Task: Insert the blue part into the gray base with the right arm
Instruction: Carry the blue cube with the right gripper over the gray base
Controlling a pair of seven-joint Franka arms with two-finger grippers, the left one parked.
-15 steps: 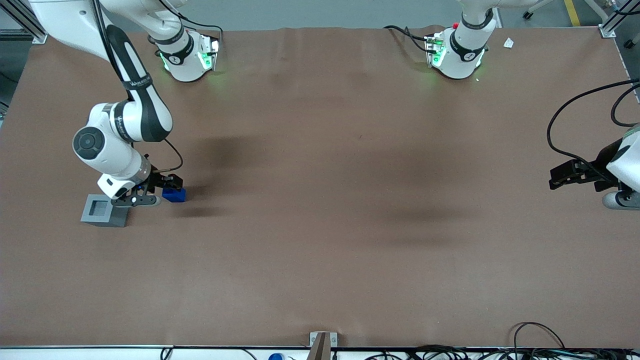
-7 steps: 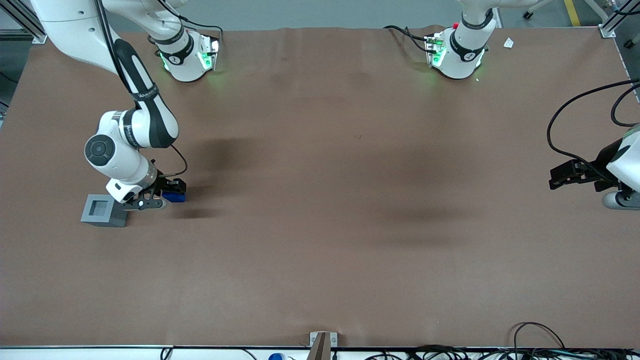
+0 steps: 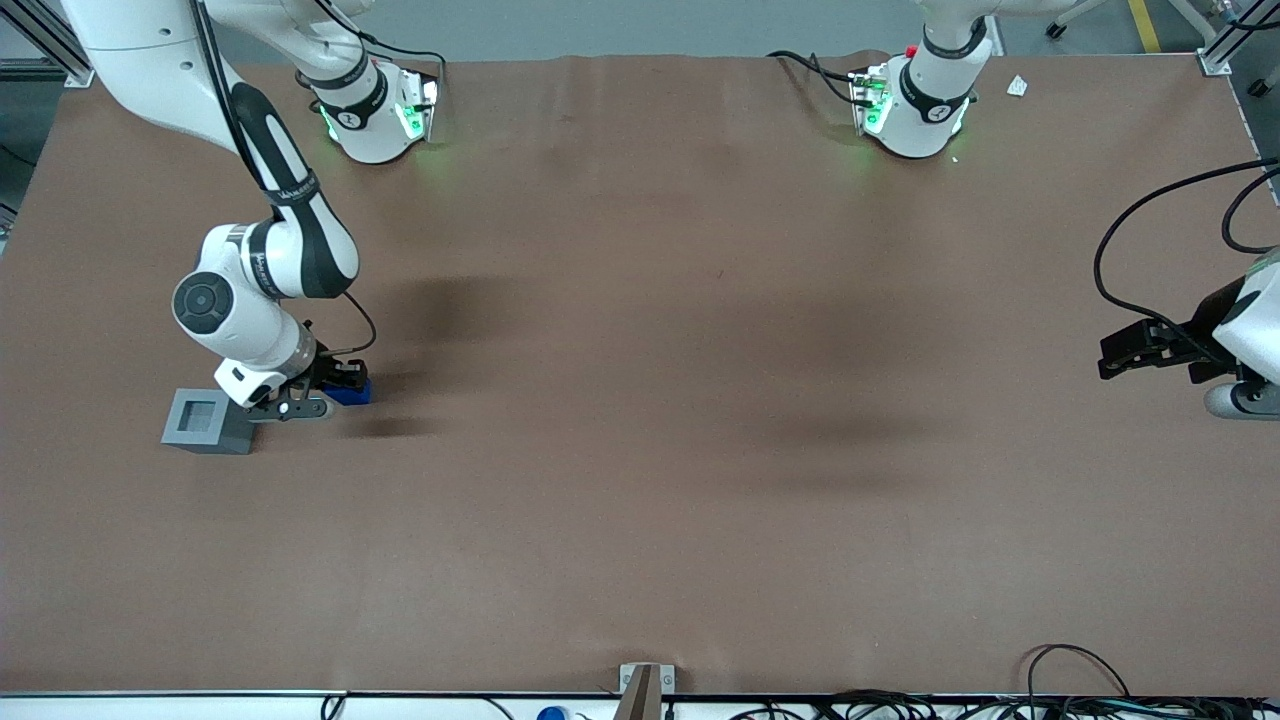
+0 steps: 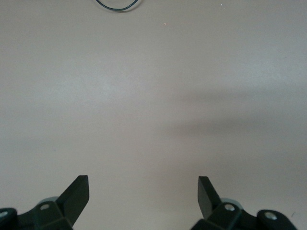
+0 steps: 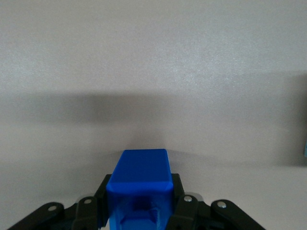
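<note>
**Op:** Blue part (image 5: 139,184) sits between the fingers of the right arm's end effector (image 3: 335,385), low at the brown counter (image 3: 640,450). Wrist camera has both finger pads flush on its sides, so I read it as pinched. From the front only a sliver of blue (image 3: 352,396) shows under the black fingers.

**Obs:** And the gray base (image 3: 208,421)?

**Op:** On the counter just beside the end effector, a little nearer the front camera and toward the working arm's end of the table. Square socket faces up, nothing in it. Not touching the blue part.

**Obs:** What changed in the last second?

**Op:** A second ago the end effector hung higher, over the blue part. Since then the right arm (image 3: 262,270) has come down around it. In the last half second it barely moved, which suggests the fingers were closing.

**Obs:** Meaning for the task?

**Op:** Grasp looks made; part not lifted yet, as far as I can judge. Insertion is all ahead: lift, carry the short way to the socket, square it up, lower.

**Obs:** Risk?

**Op:** The socket is square, so any twist in the grip could jam the part on the rim. I can't tell from here which end of it points down.
</note>
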